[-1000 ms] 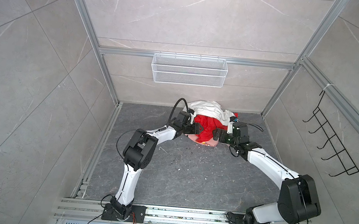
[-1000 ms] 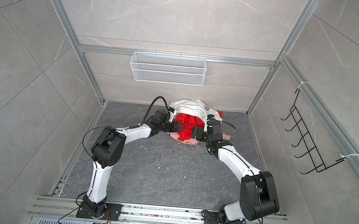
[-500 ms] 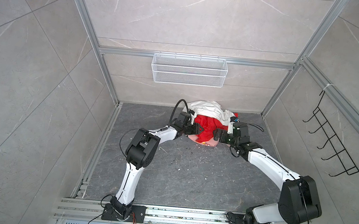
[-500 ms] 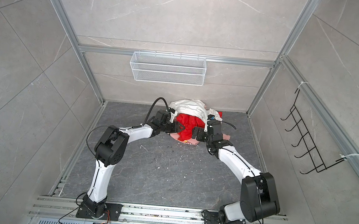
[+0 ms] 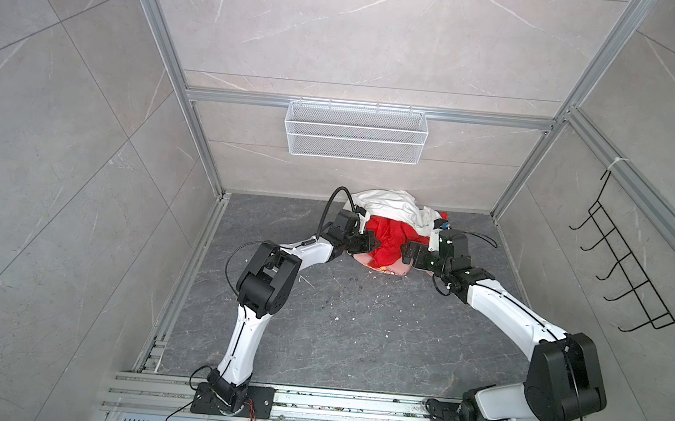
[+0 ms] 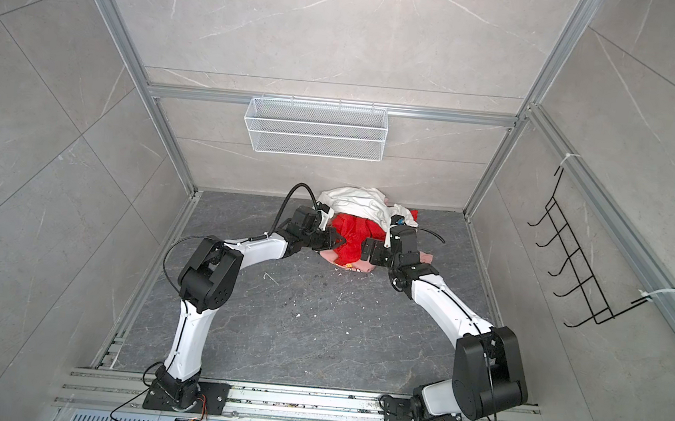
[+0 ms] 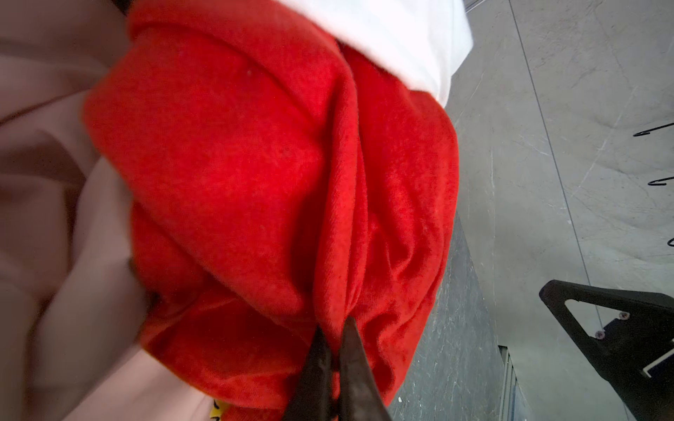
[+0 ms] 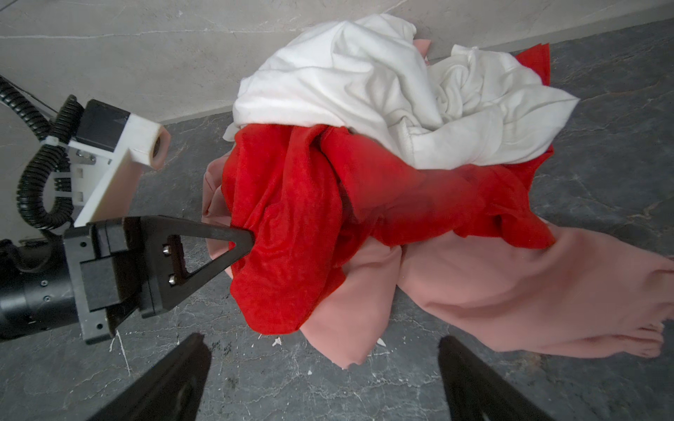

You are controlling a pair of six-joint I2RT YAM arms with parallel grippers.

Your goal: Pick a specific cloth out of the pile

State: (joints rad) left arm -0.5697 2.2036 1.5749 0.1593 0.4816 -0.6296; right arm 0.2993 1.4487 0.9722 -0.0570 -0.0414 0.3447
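Against the back wall: the pile (image 5: 391,218) sits on the counter (image 5: 338,324), white on top, red in the middle, pale pink underneath.
Cloth: the red cloth (image 8: 291,218) I want is bunched in the pile's middle; its far part is tucked under the white cloth (image 8: 364,84) and its near folds lie on the pink garment (image 8: 510,284).
Left hand: the left hand (image 7: 333,324) is pressed together on one thin ridge of the red cloth, at the pile's side.
Right hand: the right hand (image 8: 322,340) is spread wide just short of the pile, touching nothing that I can see.
Risk, slip: I judge the pinch shallow. It holds a single fold near the tips, so a quick pull could let the fabric slide out.
Risk, drag: the white cloth weighs on the red one, so a low sideways pull would likely haul it along. I would lift first.
Risk, tangle: the red folds look twisted together and may catch the pink garment as they rise.
Risk, clash: the two hands face each other across the pile. If I send the right one in, it could strike the left or grab pink instead.
Writing: I can read none. A yellow patch (image 7: 217,405) with dark marks peeks out below the red fold, too small to make out.
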